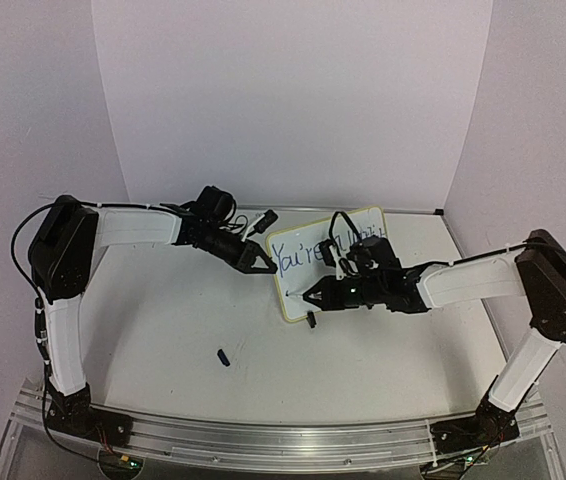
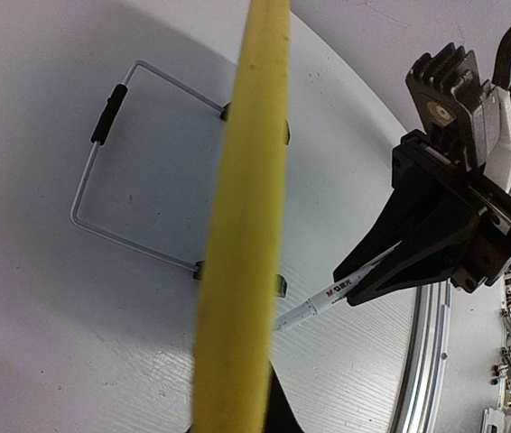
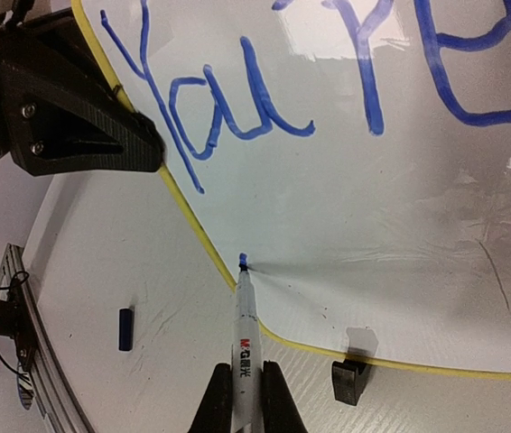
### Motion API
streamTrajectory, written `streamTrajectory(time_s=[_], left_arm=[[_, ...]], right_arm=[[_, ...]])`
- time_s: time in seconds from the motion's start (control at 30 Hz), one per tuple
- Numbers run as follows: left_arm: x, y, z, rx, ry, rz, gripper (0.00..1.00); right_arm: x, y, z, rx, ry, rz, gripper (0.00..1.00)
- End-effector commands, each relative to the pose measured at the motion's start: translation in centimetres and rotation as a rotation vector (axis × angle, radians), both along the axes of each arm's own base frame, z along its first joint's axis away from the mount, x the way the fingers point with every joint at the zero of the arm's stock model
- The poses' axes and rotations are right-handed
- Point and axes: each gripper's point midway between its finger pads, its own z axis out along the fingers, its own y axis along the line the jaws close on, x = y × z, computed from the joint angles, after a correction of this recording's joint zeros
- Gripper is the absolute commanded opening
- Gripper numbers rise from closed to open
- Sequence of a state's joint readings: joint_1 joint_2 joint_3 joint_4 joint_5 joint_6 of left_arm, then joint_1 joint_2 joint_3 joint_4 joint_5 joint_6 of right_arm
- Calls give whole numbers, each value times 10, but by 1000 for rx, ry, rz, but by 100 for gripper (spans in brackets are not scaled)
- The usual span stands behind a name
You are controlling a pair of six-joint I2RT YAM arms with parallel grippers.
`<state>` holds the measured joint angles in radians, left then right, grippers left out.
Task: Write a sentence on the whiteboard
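Top external shows the surface [image 1: 163, 330] with the whiteboard [image 1: 293, 282] propped up toward its far edge, right of the middle, its face tilted toward me. It looks light and stiff. Standing on a thin wire stand [image 2: 102, 180], I judge it would skid or tip back under pen pressure. So the hold belongs on the rim, not on the glossy face, where ink would smear. My left gripper [image 1: 263, 262] is pressed together on the board's left rim, steadying it. My right gripper [image 1: 314, 297] pinches the marker [image 3: 245, 338] by its slim barrel, which is smooth plastic that I judge could twist if I bear down hard. The tip touches the board low on the left, just inside the yellow rim, below the sentence [image 3: 210, 117], which begins "You're". A black clip foot [image 3: 350, 379] grips the bottom rim. The blue cap [image 3: 125, 329] lies apart on the surface, toward the near edge.
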<state>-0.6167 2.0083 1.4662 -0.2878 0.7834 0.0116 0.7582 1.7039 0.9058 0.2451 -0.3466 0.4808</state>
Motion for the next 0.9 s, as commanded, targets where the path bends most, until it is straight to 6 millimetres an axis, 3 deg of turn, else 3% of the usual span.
streamTrajectory(time_s=[0.0, 0.47, 0.87], left_arm=[[-20, -5, -9, 50, 18, -45, 0], [-21, -6, -9, 53, 19, -47, 0], [-22, -6, -9, 53, 19, -50, 0]], right_arm=[[-4, -6, -18, -29, 35, -14, 0], [-6, -5, -15, -19, 39, -5, 0], [8, 7, 27, 91, -36, -30, 0]])
